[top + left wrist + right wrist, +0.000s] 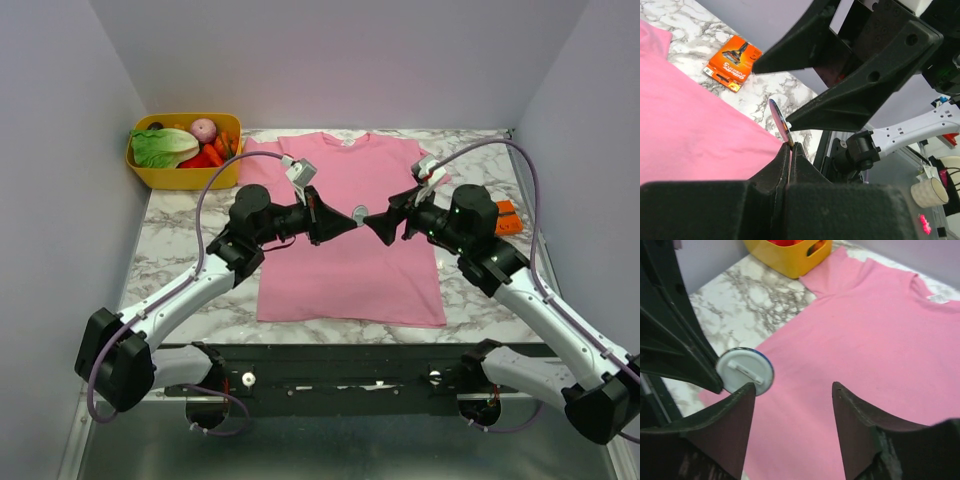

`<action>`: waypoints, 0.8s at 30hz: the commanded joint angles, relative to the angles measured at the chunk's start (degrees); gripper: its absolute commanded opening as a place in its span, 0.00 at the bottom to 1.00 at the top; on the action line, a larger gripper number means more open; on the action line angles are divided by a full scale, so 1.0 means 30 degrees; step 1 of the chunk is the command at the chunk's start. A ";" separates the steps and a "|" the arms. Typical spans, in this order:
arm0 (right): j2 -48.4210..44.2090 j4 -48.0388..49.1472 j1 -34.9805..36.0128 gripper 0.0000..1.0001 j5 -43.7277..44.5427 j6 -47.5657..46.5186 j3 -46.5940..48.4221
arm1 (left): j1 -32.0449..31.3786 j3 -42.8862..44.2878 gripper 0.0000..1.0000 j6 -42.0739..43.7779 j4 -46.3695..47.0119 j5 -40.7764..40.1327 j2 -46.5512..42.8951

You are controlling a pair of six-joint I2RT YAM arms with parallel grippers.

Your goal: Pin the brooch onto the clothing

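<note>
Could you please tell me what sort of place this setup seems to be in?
Likely a robotics lab test cell: plain grey walls box in a marble-patterned tabletop, with a pink cotton T-shirt laid flat and a yellow plastic bin of toy-looking vegetables as props.

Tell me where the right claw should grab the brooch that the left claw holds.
Probably the free rim of the brooch, opposite where the left claw pinches it. It is a thin disc with its white pin back facing the open right claw, so come from the right and close across the rim, clear of the pin.
</note>
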 commanded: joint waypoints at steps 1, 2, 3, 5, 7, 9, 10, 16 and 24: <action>-0.1405 -0.0206 -0.0079 0.91 0.1918 -0.0056 -0.1459 | -0.0602 0.0167 0.00 0.0370 0.1992 0.1359 -0.1499; -0.1670 0.0057 -0.0079 0.94 0.1918 0.0002 -0.1607 | -0.0602 0.0223 0.00 0.0574 0.1787 0.1184 -0.1528; -0.2194 0.0379 -0.0079 0.94 0.1889 0.0003 -0.1724 | -0.0602 0.0166 0.00 0.0605 0.1727 0.1154 -0.1557; -0.2520 0.0674 -0.0079 0.97 0.1802 0.0149 -0.1900 | -0.0602 0.0165 0.00 0.0809 0.1465 0.1007 -0.1616; -0.2842 0.0909 -0.0079 0.98 0.1539 0.0237 -0.1960 | -0.0602 0.0136 0.00 0.1014 0.1085 0.0715 -0.1733; -0.2961 0.1113 -0.0079 0.98 0.0953 0.0353 -0.2018 | -0.0602 0.0078 0.00 0.1219 0.0995 0.0597 -0.1792; -0.2990 0.1231 -0.0079 0.98 0.0835 0.0413 -0.2018 | -0.0602 0.0077 0.00 0.1278 0.0849 0.0481 -0.1821; -0.2991 0.2135 -0.0079 0.99 -0.1566 0.0910 -0.1755 | -0.0602 -0.0185 0.00 0.1484 0.0964 0.0303 -0.1997; -0.2757 0.3251 -0.0167 0.99 -0.4905 0.1642 -0.0994 | -0.0602 -0.0655 0.00 0.2069 0.1199 0.0713 -0.2465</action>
